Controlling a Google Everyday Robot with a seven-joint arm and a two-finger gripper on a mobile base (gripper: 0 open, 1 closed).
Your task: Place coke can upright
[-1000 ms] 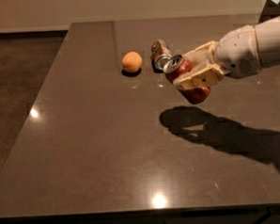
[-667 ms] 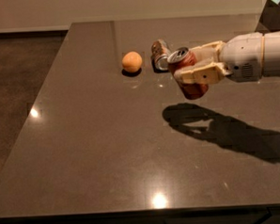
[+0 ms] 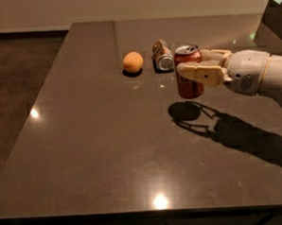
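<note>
The red coke can (image 3: 189, 86) stands upright in my gripper (image 3: 191, 65), silver top up, held a little above the dark table (image 3: 110, 149); its round shadow lies on the table just below and in front of it. The cream fingers (image 3: 203, 74) close around the can's upper half from the right. My white arm reaches in from the right edge.
A silver-grey can (image 3: 162, 55) lies on its side just left of and behind the coke can. A round orange fruit (image 3: 132, 62) sits further left. A dark box (image 3: 274, 20) stands at the back right. The table's left edge drops to a dark floor.
The coke can has turned from tilted to upright in my gripper. The gripper has shifted slightly with it, staying near the silver can.
</note>
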